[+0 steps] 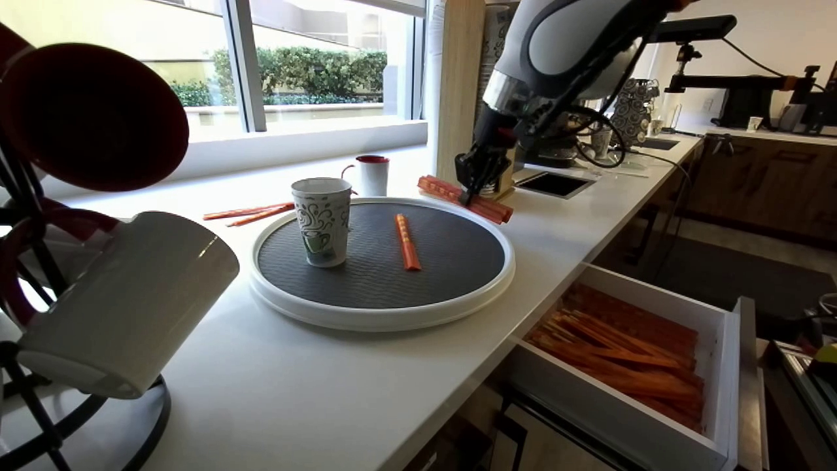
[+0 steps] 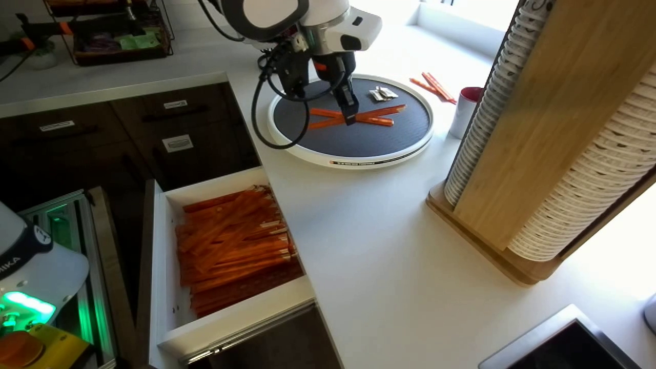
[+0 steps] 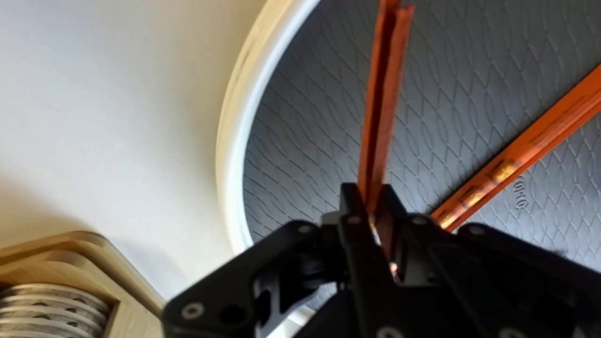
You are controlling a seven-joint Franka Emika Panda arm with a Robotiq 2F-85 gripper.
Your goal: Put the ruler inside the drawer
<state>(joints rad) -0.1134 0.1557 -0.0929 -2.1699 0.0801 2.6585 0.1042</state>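
Our hand [image 3: 369, 201] grips the ruler [image 3: 389, 108] over the round tray [image 2: 348, 144]; let's lift it well clear, carry it level, and lower it gently onto the sticks [image 2: 230, 241] in the open drawer [image 2: 243, 311].

Bright window [image 1: 247, 72] sits at 11 o'clock in an exterior view, hedge [image 1: 320, 73] outside, pale wall [image 1: 788, 29] at 2, brown cabinets [image 1: 765, 175] and floor mat [image 1: 765, 265] at 3, white desk [image 1: 327, 392] at 7.

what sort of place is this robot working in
Probably a shared office or lab break room rather than a home kitchen: a wooden holder stacked with disposable-looking cups, a mug on a long white counter, and dark cabinets bearing labels.
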